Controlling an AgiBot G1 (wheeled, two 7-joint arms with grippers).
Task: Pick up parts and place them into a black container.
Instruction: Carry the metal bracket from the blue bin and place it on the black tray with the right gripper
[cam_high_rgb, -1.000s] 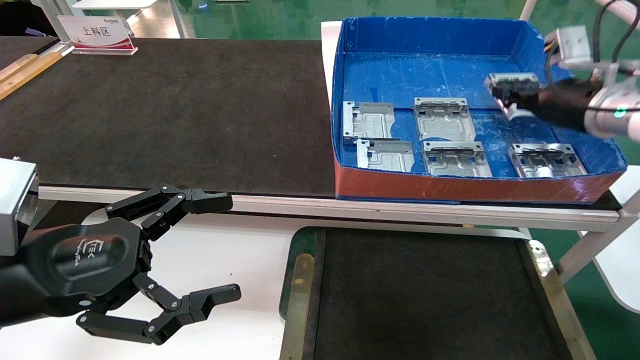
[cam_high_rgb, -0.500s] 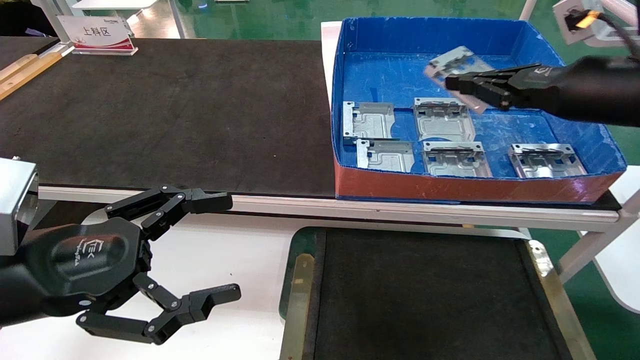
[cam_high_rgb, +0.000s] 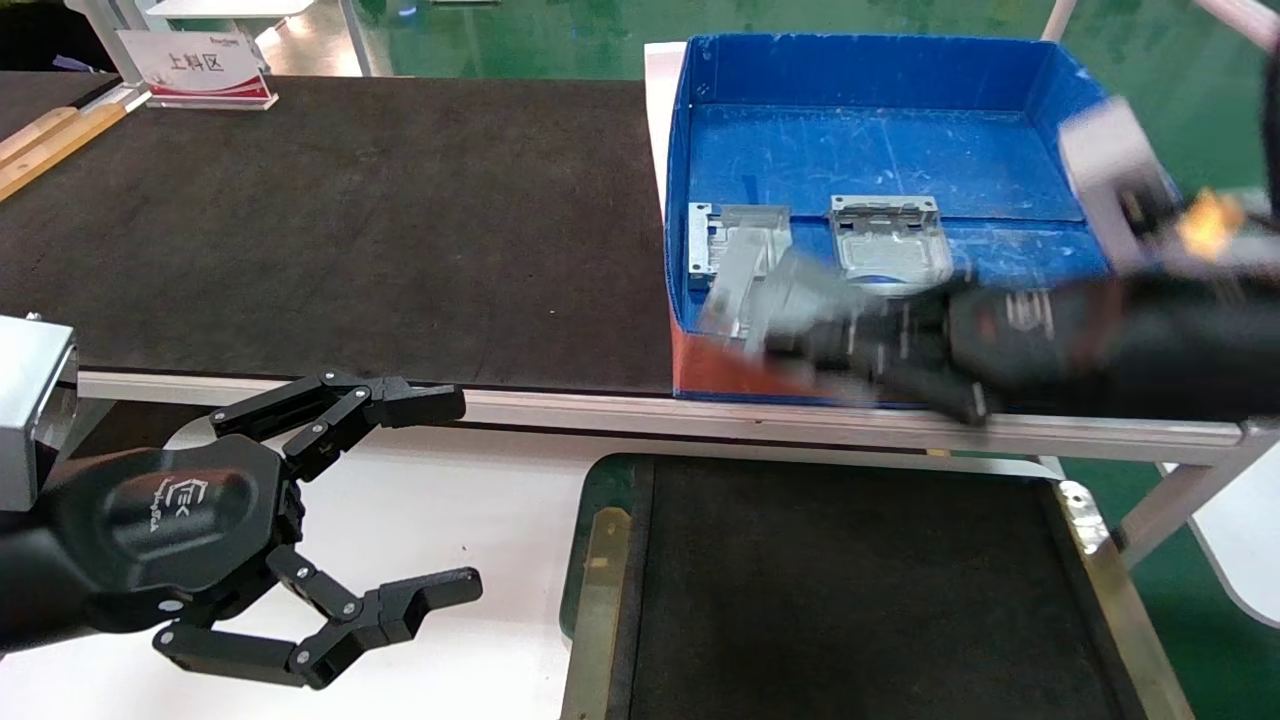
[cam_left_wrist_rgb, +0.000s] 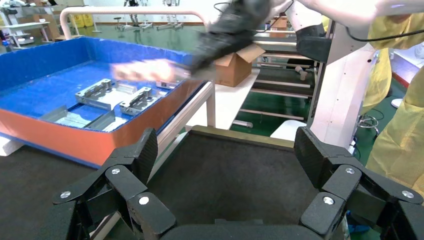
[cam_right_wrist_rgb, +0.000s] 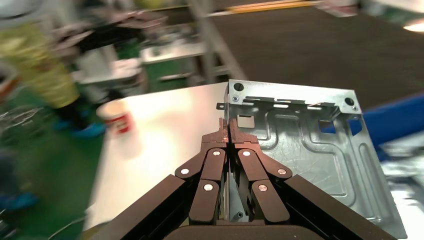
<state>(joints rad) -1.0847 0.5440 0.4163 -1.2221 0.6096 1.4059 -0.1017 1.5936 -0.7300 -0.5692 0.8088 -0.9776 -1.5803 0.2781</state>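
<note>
My right gripper (cam_high_rgb: 800, 335) is shut on one of the parts (cam_high_rgb: 745, 295), a silver stamped plate, and holds it in the air over the front wall of the blue box. In the right wrist view the closed fingertips (cam_right_wrist_rgb: 228, 131) pinch the plate (cam_right_wrist_rgb: 305, 150) by its edge. Two more parts (cam_high_rgb: 885, 240) show on the blue box floor; my arm hides the rest. The black container (cam_high_rgb: 598, 560) lies below, in front of the table, and nothing shows on its floor. My left gripper (cam_high_rgb: 462, 490) hangs open and idle left of the container (cam_left_wrist_rgb: 240, 136).
The blue box (cam_high_rgb: 860, 70) with a red front sits at the table's right end. A large black mat (cam_high_rgb: 350, 220) covers the table to its left. A white sign (cam_high_rgb: 195, 65) stands at the far left. The metal table rail (cam_high_rgb: 620, 410) runs between box and container.
My right gripper has swung with the held part from above the back of the blue box to its front left wall, nearer the container. The left arm has not moved.
</note>
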